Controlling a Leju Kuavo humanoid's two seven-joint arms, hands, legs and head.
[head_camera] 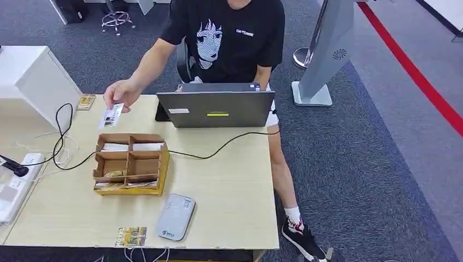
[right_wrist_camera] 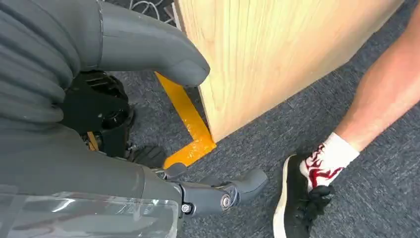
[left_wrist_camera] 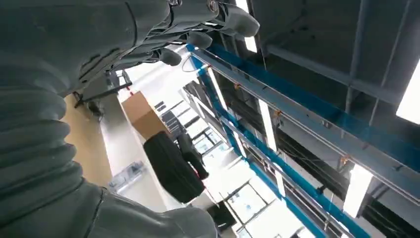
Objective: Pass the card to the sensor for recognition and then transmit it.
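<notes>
A person across the table holds a white card point(head_camera: 112, 115) in one hand point(head_camera: 121, 94), above the far edge of a cardboard divider box point(head_camera: 131, 164). The grey flat sensor point(head_camera: 176, 217) lies near the table's front edge, with a second, printed card point(head_camera: 131, 236) flat on the table beside it. In the left wrist view, my left hand point(left_wrist_camera: 198, 34) points up toward the ceiling, fingers apart and holding nothing. My right hand point(right_wrist_camera: 124, 168) hangs beside the table's wooden side point(right_wrist_camera: 267, 49) above the carpet, with its thumb and fingers apart and nothing in them.
A grey laptop point(head_camera: 215, 108) stands at the far side of the wooden table point(head_camera: 235, 185), a black cable running from it to a power strip point(head_camera: 16, 188) at the left. A white cabinet point(head_camera: 33, 76) stands left. The person's shoe point(right_wrist_camera: 302, 198) and yellow floor tape point(right_wrist_camera: 190, 124) lie near my right hand.
</notes>
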